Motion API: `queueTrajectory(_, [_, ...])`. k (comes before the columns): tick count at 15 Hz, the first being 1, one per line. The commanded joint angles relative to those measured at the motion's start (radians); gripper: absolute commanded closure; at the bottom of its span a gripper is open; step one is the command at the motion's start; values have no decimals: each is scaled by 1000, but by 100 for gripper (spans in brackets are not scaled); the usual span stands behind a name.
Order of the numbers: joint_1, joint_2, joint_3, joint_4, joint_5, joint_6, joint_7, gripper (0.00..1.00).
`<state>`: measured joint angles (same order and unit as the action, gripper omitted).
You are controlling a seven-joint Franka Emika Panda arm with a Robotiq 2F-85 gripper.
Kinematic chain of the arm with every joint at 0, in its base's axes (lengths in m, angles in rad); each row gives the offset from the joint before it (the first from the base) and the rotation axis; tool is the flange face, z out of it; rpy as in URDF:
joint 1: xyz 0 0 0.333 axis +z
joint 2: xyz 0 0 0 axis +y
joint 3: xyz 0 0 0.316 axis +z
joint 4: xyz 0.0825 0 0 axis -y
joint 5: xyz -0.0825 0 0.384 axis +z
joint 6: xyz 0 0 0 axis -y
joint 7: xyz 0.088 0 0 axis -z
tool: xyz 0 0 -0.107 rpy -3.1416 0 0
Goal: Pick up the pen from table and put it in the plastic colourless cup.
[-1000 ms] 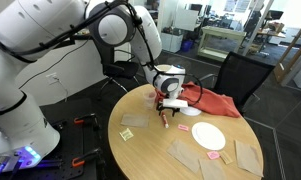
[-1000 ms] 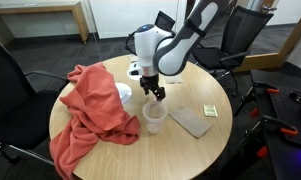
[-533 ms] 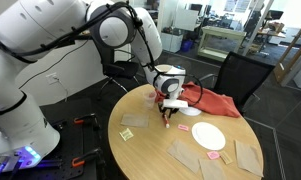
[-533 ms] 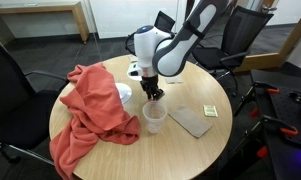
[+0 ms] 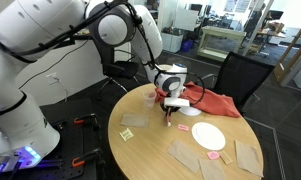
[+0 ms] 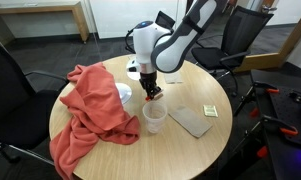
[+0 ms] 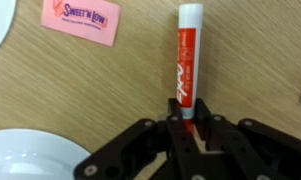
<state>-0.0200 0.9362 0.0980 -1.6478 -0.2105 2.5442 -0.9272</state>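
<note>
We see a round wooden table [image 5: 155, 142] in an open office in an exterior view; the gripper [image 5: 170, 113] clenches the red pen [image 5: 170, 121] above it, near a white plate [image 5: 208, 136]. In an exterior view the pen hangs just behind the clear plastic cup [image 6: 153, 118], beside a red cloth [image 6: 90, 105]. The wrist view shows wood grain and a pink Sweet'N Low packet [image 7: 81, 20] behind the pen.

Red pen [image 7: 186, 60] held nr clr cup [image 6: 153, 117]
</note>
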Motion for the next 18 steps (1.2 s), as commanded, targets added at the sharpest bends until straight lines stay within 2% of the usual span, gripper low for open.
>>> queueTrajectory(1, [-23,-107,17,-69,11,1,40,95])
queueTrajectory(6, [-37,-224,34,-118,22,-5,42,95])
queueTrajectory(11, [-88,-332,106,-195,94,8,-13,95])
queueTrajectory(18, [-198,-427,229,-281,308,17,-251,95])
